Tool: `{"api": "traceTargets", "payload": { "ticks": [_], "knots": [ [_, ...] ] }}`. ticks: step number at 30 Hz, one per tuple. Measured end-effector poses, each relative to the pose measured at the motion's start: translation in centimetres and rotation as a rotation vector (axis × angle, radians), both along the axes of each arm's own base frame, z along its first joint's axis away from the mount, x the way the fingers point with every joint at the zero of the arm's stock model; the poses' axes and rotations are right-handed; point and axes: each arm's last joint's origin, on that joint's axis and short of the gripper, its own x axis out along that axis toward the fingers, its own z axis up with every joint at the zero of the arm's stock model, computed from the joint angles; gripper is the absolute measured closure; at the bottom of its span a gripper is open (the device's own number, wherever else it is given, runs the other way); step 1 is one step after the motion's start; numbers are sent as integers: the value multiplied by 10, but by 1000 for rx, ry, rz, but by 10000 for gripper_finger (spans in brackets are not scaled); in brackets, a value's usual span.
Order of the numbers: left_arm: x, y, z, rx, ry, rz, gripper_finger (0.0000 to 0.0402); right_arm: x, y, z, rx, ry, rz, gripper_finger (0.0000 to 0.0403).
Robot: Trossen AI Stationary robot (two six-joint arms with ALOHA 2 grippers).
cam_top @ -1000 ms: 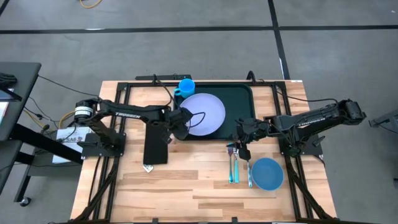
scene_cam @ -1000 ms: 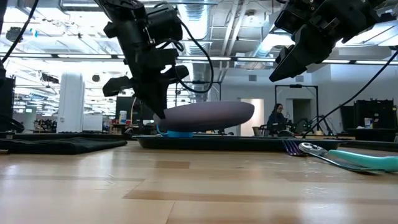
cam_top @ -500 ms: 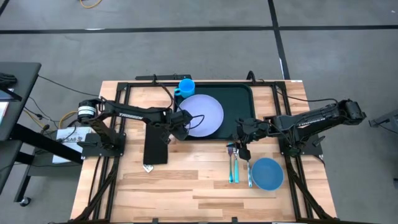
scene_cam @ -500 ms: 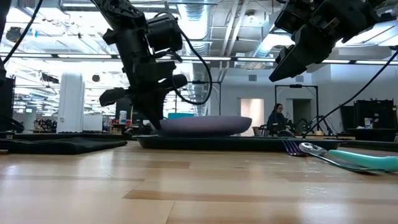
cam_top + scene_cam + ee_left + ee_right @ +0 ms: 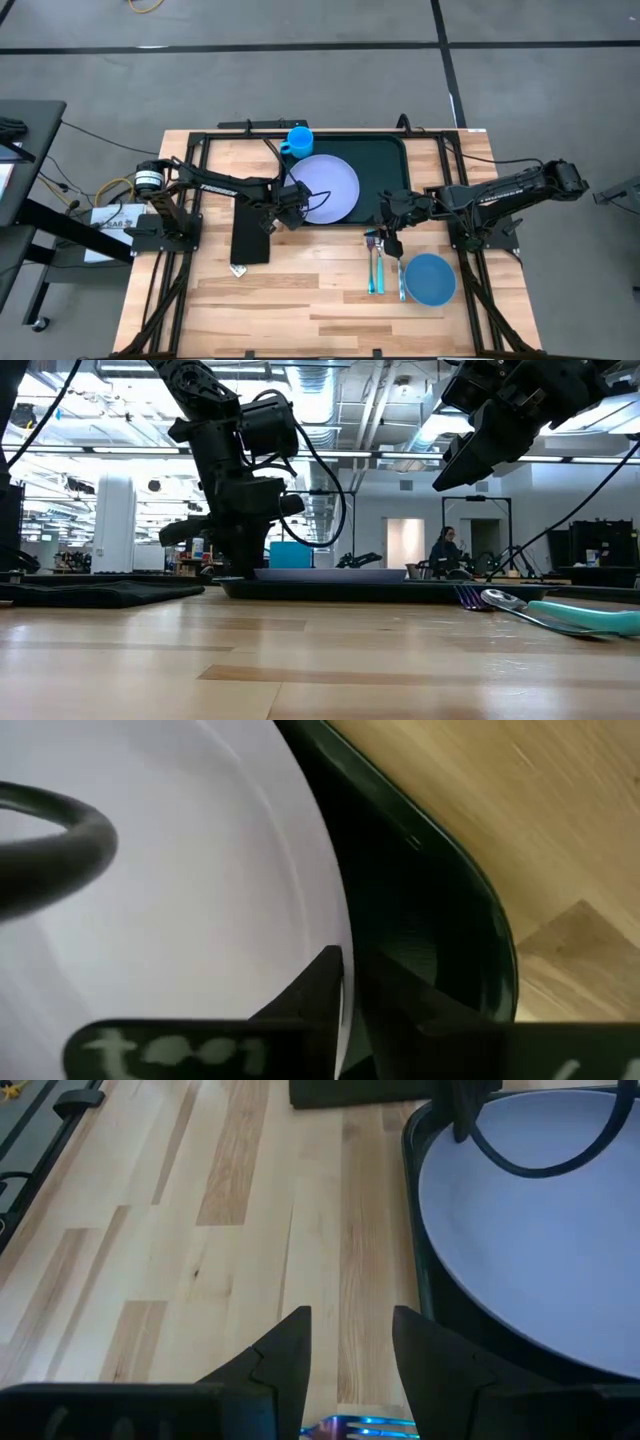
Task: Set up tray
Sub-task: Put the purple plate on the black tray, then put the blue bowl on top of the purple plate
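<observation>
A: What is on the counter (image 5: 300, 300), biggest first?

B: One dark green tray (image 5: 385, 165), lying flat at the far side of the counter with its long axis running left to right. One black flat rectangle (image 5: 250, 235) just off the tray's near left corner. One pale plate (image 5: 330, 183) lying in the tray's left half. One blue bowl (image 5: 430, 278) nearer than the tray's right end. One blue cup (image 5: 298, 140) in the tray's far left corner. Cutlery (image 5: 377, 268) with teal handles lies beside the bowl; the count is unclear.

A: And the arms?

B: Two. The left gripper (image 5: 292, 199) is at the plate's left edge, its jaws narrow with the rim between them (image 5: 340, 975). The right gripper (image 5: 388, 222) hovers at the tray's near edge, its jaws apart with nothing between them.
</observation>
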Motion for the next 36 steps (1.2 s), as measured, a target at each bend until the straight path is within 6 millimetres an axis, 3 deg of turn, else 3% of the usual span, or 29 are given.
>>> {"api": "traceTargets", "payload": {
  "ticks": [8, 15, 19, 26, 29, 32, 36],
  "knots": [
    [0, 0, 0, 3, 0, 5, 341, 0, 0, 0, 0, 1, 0, 269],
    [1, -6, 1, 28, 1, -2, 283, 0, 0, 0, 0, 2, 0, 269],
    [7, -8, 11, 12, -23, 59, 249, 0, 0, 0, 0, 1, 0, 269],
    [21, -12, 54, -52, -36, 332, 217, 1, 0, 1, 2, -19, 0, 269],
    [18, -15, 79, -115, 38, 437, 216, 2, 0, 3, 4, -39, 0, 269],
    [13, -22, 105, -330, 151, 464, 218, 3, 0, 3, 4, -43, 0, 269],
    [-2, -32, 137, -762, 182, 374, 218, -1, 0, 3, 40, 48, -39, 269]
  ]
}}
